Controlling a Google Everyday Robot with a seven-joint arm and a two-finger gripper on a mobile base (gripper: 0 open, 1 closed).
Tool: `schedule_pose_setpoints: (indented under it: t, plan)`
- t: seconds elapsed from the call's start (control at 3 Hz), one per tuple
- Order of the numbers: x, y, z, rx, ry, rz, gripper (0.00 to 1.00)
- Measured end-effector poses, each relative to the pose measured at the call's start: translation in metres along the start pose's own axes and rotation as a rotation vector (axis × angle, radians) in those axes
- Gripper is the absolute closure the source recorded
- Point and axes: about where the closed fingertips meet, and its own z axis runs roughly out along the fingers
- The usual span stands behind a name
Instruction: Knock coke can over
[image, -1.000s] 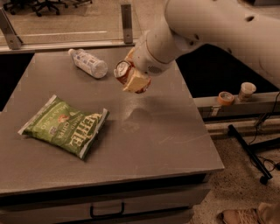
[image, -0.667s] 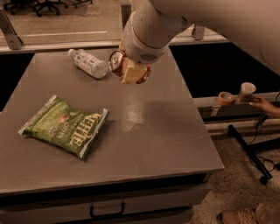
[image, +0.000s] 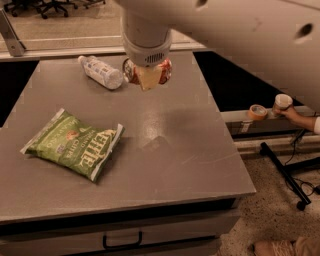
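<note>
The coke can (image: 131, 73) is red and is in my gripper above the far middle of the grey table (image: 180, 150), just right of the lying bottle. Only red slivers of it show on both sides of my gripper (image: 148, 79), which hangs at a slant from the big white arm and covers the can's middle. The gripper is around the can and touches it; I cannot tell whether the can is upright or tilted.
A clear plastic water bottle (image: 100, 72) lies on its side left of the can. A green chip bag (image: 75, 143) lies flat at the left front. Right of the table, a person's hand holds a cup (image: 283, 102) beside a tape roll (image: 257, 111) on a ledge.
The arm has risen a little and turned the gripper; the wrist hangs over the can. The bottle and chip bag have not moved.
</note>
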Motion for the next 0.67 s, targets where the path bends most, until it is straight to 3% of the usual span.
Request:
schedule_pose_setpoints:
  t: [0.33, 0.67]
  plan:
    - [-0.003, -0.002, 0.025, -0.038, 0.058, -0.064, 0.36]
    - [-0.016, 0.003, 0.049, -0.097, 0.049, -0.111, 0.12]
